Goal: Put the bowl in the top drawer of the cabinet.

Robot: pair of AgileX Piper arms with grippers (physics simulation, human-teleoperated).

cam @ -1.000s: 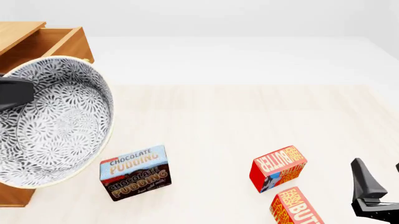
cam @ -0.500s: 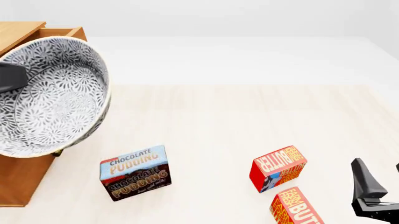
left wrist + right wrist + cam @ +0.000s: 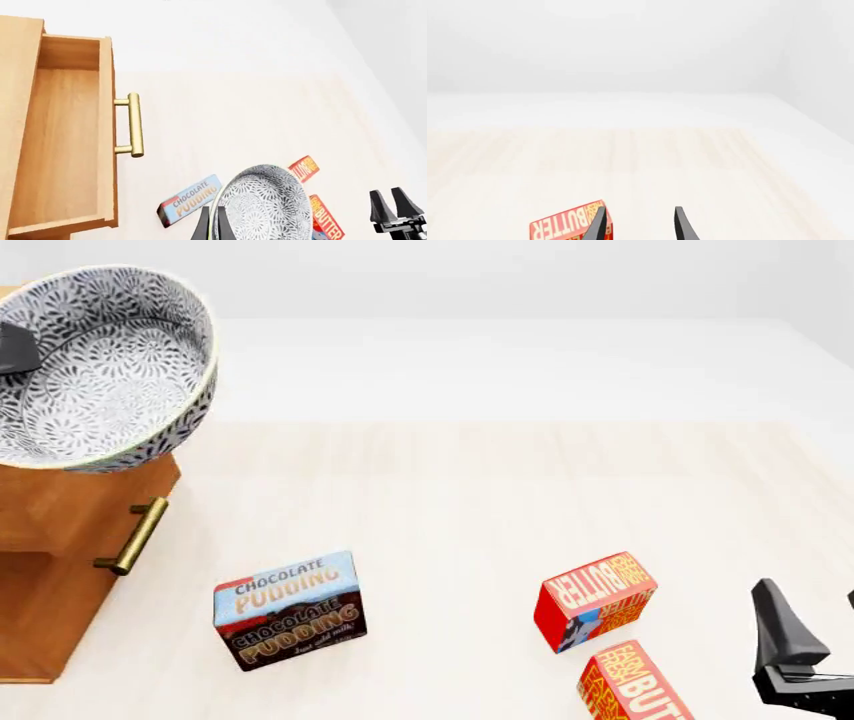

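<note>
Gripping bowl (image 3: 100,365), left tool (image 3: 212,227)

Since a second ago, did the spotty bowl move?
Yes. The bowl has gone up and a bit away from the pudding box, which stayed put, and now more of the cabinet shows below it.

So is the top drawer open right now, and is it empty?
Open and empty: the top drawer is pulled out, its bare wooden floor showing in the left wrist view.

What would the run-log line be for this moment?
left gripper: shut on bowl, raised | top drawer: open, nothing inside | right gripper: open, idle near butter box | step: bowl not yet placed
</note>
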